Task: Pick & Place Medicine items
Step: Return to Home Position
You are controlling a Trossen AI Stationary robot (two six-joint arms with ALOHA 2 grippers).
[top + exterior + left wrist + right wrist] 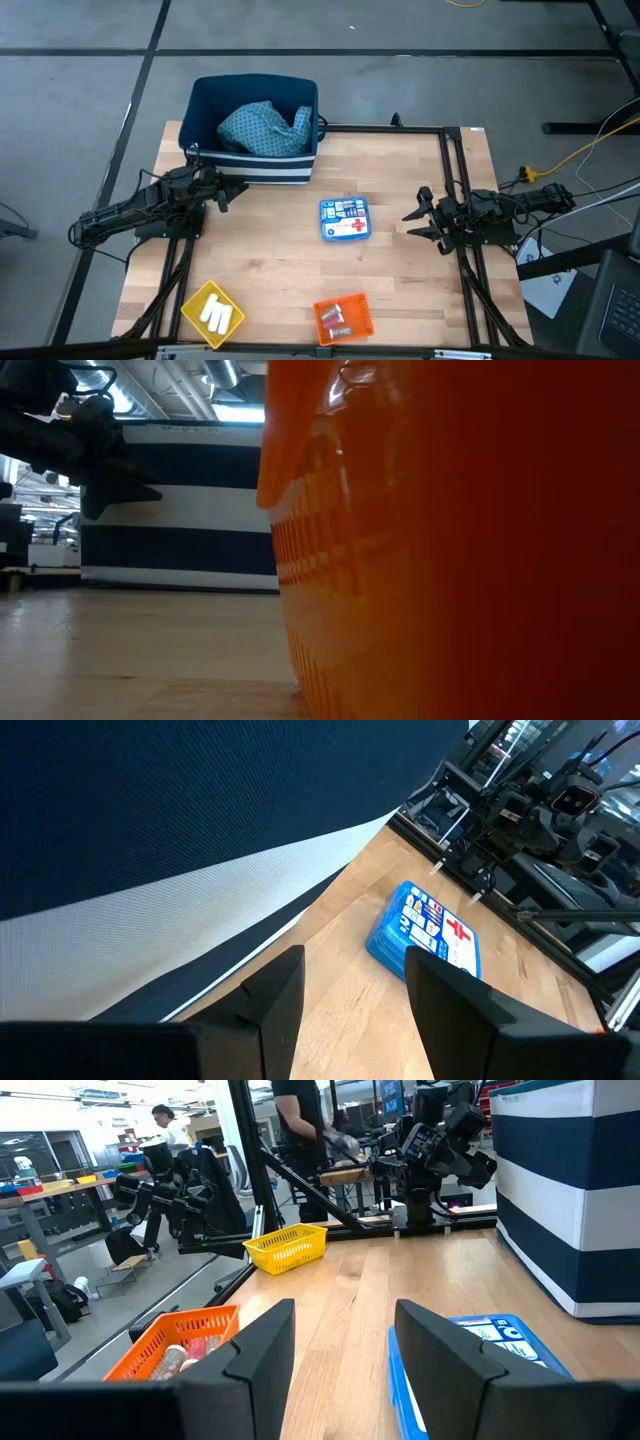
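The flat blue-and-white box with a red cross [345, 219] lies flat on the wooden table near its middle; it also shows in the left wrist view [428, 932] and the right wrist view [480, 1360]. White cylinders [214, 315] lie in the yellow tray [212, 313]. Small pieces [335, 317] lie in the orange tray [342, 318]. My left gripper [232, 191] is open beside the striped basket's near wall. My right gripper [416, 221] is open, to the right of the box, a little apart from it.
A navy-and-white striped basket [255, 130] with teal patterned cloth [265, 128] stands at the table's far edge. The orange tray [450, 540] fills most of the low view. A black frame [450, 190] runs along the table's right side. People [300, 1120] stand in the room beyond.
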